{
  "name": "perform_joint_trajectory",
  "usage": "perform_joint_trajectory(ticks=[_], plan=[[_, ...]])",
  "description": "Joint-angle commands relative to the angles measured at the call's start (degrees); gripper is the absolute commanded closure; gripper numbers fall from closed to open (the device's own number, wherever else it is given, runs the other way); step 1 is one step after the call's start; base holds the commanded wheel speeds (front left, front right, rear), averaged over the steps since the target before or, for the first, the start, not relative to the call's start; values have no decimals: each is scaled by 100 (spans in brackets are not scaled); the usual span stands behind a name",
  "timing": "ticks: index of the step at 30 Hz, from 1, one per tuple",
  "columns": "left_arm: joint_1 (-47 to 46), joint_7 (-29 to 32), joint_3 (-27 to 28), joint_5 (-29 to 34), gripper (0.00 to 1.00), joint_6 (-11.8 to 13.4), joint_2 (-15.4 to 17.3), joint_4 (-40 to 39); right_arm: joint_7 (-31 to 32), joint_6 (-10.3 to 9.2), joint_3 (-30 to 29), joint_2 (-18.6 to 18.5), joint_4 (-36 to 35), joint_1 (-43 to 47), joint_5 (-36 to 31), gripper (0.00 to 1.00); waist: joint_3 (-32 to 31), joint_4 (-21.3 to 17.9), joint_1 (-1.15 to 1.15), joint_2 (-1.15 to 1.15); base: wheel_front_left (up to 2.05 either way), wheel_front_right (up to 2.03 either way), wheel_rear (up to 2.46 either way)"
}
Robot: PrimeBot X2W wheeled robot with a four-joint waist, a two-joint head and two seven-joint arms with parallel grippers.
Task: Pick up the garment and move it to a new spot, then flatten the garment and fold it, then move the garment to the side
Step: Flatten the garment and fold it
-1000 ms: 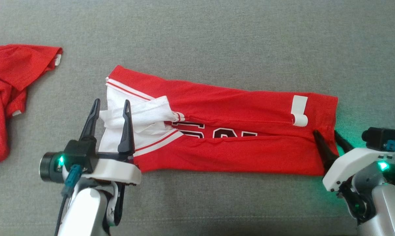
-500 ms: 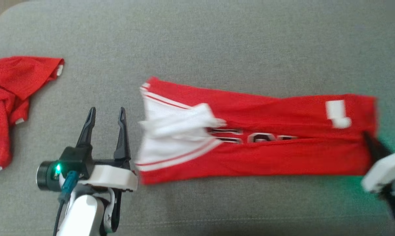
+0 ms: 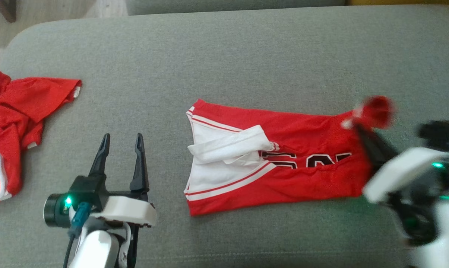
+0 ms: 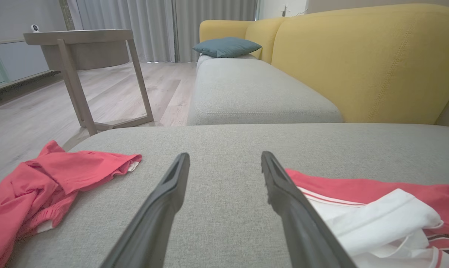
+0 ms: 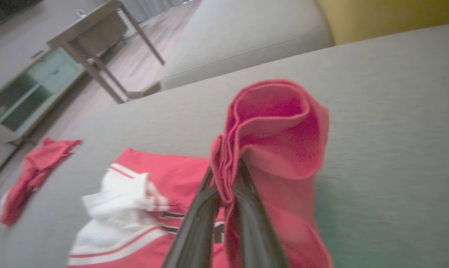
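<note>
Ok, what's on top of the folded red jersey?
A bunched white flap lies across the jersey, covering the start of its black lettering; anything beneath it is hidden.

Black characters (image 3: 307, 160) on the red garment (image 3: 295, 134) — cut by a fold, unreadable.
</note>
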Motion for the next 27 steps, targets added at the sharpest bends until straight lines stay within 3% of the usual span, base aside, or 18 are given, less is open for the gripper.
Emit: perform_joint_trajectory(ticks=[1,7,13,22,23,24,27], plan=[[-147,-63,215,-12,0,47,99,-170,37,37,215,89,-244,-281,166,100,1,19,0,0,0,0,0],[-243,-22,135,26,0,40,115,-204,-171,37,1458,560,207,-698,786,100,98,237,0,0,0,0,0],[-359,-18,41,49,0,29,76,-186,-980,37,2609,600,989,-1162,1695,100,278,502,0,0,0,0,0],[-486,-43,-21,46,0,20,9,-109,-1973,37,3643,602,2293,-1919,2067,100,464,678,0,0,0,0,0],[-493,-45,-22,45,0,21,5,-99,-2041,37,3724,602,2403,-1967,2104,73,471,677,0,0,0,0,0],[-498,-47,-22,43,0,22,3,-90,-2143,37,3778,602,2515,-2022,2090,0,477,672,0,0,0,0,0],[-511,-53,-17,35,0,16,6,-59,-2566,37,3978,602,2625,-2179,2049,0,479,640,0,0,0,0,0]])
